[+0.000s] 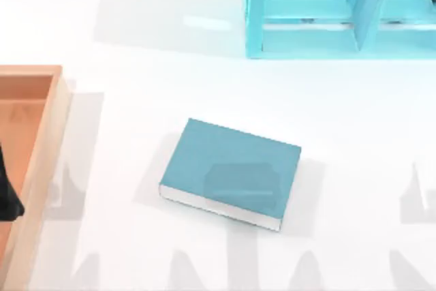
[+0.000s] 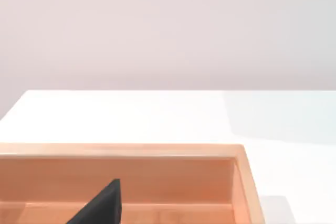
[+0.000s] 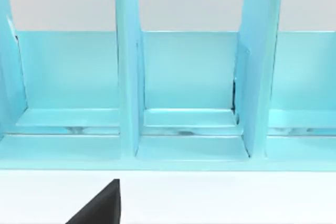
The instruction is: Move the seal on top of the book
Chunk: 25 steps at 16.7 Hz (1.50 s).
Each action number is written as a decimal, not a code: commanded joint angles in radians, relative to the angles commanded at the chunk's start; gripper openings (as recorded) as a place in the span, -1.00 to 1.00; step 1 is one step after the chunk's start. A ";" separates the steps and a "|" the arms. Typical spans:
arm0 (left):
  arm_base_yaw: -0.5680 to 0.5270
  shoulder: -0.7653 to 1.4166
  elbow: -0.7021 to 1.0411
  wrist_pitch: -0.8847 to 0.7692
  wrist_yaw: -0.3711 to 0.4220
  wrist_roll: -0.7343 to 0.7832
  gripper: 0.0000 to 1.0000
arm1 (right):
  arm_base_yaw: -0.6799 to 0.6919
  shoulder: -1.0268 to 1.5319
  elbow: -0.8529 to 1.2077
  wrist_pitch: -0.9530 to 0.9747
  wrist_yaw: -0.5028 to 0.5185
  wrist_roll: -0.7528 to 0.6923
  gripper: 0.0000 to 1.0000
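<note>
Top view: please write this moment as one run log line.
book: flat mid-table, top bare | left gripper: over tray | right gripper: facing shelf unit

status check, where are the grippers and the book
Left gripper over the tray, table's left. Right gripper facing the shelf. Book flat mid-table, top bare.

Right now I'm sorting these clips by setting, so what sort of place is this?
Probably a rendered tabletop workspace, like a desk. A plain white table carries a teal book in the middle, a wooden tray at the left edge and a turquoise shelf unit at the back right.
</note>
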 joint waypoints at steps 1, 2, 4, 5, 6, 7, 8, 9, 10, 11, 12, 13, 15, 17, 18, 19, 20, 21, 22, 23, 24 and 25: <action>0.007 0.042 0.042 -0.034 0.000 0.009 1.00 | 0.000 0.000 0.000 0.000 0.000 0.000 1.00; 0.016 0.095 0.095 -0.075 0.001 0.019 1.00 | 0.000 0.000 0.000 0.000 0.000 0.000 1.00; 0.037 0.233 0.226 -0.174 0.002 0.044 1.00 | 0.000 0.000 0.000 0.000 0.000 0.000 1.00; 0.049 0.318 0.300 -0.231 0.003 0.058 1.00 | 0.000 0.000 0.000 0.000 0.000 0.000 1.00; 0.061 0.414 0.379 -0.292 0.003 0.073 1.00 | 0.000 0.000 0.000 0.000 0.000 0.000 1.00; 0.075 0.519 0.459 -0.357 0.004 0.088 1.00 | 0.000 0.000 0.000 0.000 0.000 0.000 1.00; 0.088 0.632 0.541 -0.425 0.004 0.103 1.00 | 0.000 0.000 0.000 0.000 0.000 0.000 1.00; 0.103 0.748 0.623 -0.494 0.005 0.118 1.00 | 0.000 0.000 0.000 0.000 0.000 0.000 1.00; 0.117 0.864 0.703 -0.565 0.005 0.133 1.00 | 0.000 0.000 0.000 0.000 0.000 0.000 1.00; 0.131 0.976 0.782 -0.635 0.005 0.148 1.00 | 0.000 0.000 0.000 0.000 0.000 0.000 1.00; 0.145 1.084 0.857 -0.704 0.006 0.163 1.00 | 0.000 0.000 0.000 0.000 0.000 0.000 1.00; 0.159 1.184 0.931 -0.770 0.005 0.178 1.00 | 0.000 0.000 0.000 0.000 0.000 0.000 1.00; 0.185 1.361 1.071 -0.892 0.005 0.206 1.00 | 0.000 0.000 0.000 0.000 0.000 0.000 1.00; 0.208 1.511 1.202 -0.994 0.004 0.230 1.00 | 0.000 0.000 0.000 0.000 0.000 0.000 1.00; 0.219 1.579 1.263 -1.038 0.004 0.241 1.00 | 0.000 0.000 0.000 0.000 0.000 0.000 1.00; 0.228 1.640 1.317 -1.076 0.004 0.251 1.00 | 0.000 0.000 0.000 0.000 0.000 0.000 1.00; 0.236 1.692 1.364 -1.109 0.004 0.259 1.00 | 0.000 0.000 0.000 0.000 0.000 0.000 1.00; 0.242 1.735 1.403 -1.136 0.004 0.266 1.00 | 0.000 0.000 0.000 0.000 0.000 0.000 1.00; 0.248 1.767 1.434 -1.157 0.003 0.271 1.00 | 0.000 0.000 0.000 0.000 0.000 0.000 1.00; 0.251 1.788 1.456 -1.172 0.003 0.275 1.00 | 0.000 0.000 0.000 0.000 0.000 0.000 1.00; 0.253 1.799 1.468 -1.180 0.003 0.277 1.00 | 0.000 0.000 0.000 0.000 0.000 0.000 1.00; 0.254 1.801 1.470 -1.181 0.003 0.277 1.00 | 0.000 0.000 0.000 0.000 0.000 0.000 1.00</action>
